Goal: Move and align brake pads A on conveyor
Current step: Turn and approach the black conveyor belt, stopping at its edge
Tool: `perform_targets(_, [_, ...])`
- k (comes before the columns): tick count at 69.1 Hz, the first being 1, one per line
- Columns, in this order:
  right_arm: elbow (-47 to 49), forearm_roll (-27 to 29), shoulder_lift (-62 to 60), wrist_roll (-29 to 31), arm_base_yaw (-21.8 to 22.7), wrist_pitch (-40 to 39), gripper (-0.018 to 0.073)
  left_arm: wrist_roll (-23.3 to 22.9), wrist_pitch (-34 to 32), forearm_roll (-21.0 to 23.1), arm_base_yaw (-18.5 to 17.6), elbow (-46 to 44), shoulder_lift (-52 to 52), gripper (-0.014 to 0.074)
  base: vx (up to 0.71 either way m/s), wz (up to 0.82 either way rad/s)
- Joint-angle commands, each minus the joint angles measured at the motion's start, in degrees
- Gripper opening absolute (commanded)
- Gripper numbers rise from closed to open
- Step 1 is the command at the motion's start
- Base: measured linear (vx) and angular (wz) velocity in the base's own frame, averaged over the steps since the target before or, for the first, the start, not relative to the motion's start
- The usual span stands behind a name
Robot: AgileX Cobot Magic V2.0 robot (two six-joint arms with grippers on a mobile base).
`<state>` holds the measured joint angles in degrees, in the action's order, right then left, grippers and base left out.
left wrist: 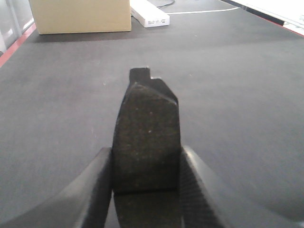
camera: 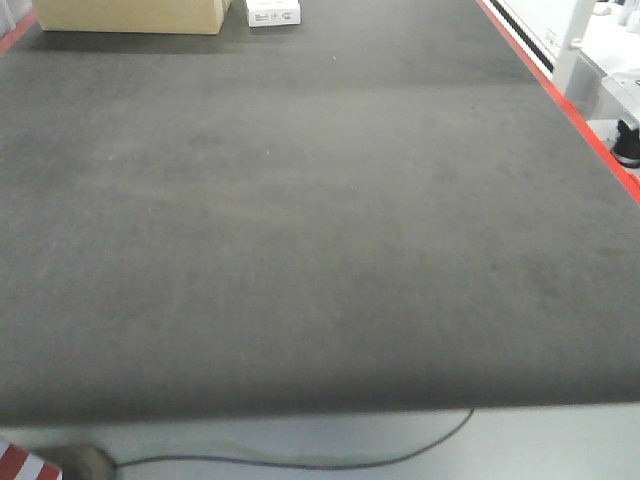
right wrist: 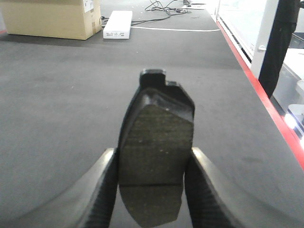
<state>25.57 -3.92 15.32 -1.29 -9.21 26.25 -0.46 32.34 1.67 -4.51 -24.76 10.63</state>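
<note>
The left gripper [left wrist: 146, 164] is pinching the left-held brake pad [left wrist: 147, 133] between its 2 black fingers [left wrist: 95, 190], jaws pressing against the pad's long edges. The grey friction face is turning toward the wrist camera, a groove crossing it near the fingers. The right gripper [right wrist: 152, 164] is clamping the right-held brake pad [right wrist: 156, 137] the same way. Its black backing plate is showing past the friction material at the far end, ending in a small tab. Both pads are pointing out over the conveyor [camera: 300, 230], the dark felt-like belt. Neither is touching the belt. A red edge strip [camera: 570, 110] is running along the belt's right side. A cardboard box [camera: 135, 15] and a white box [camera: 272, 12] are sitting side by side at the far end. A cable [camera: 330, 462] is trailing across the pale surface below the near edge.
</note>
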Motion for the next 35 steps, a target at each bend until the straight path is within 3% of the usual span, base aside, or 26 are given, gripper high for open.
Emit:
perform_targets(1, [1.8,-0.4,0.5,0.6,0.4,-5.6,-0.0008,-0.1,-5.6,0.4,-0.3,-1.5,0.4,-0.0006,0.33,0.06])
perform_targets(35, [1.8,-0.4,0.5,0.6,0.4,-5.6,-0.0008,-0.1,-5.6,0.4,-0.3,-1.5,0.4,-0.0006,0.29,0.04])
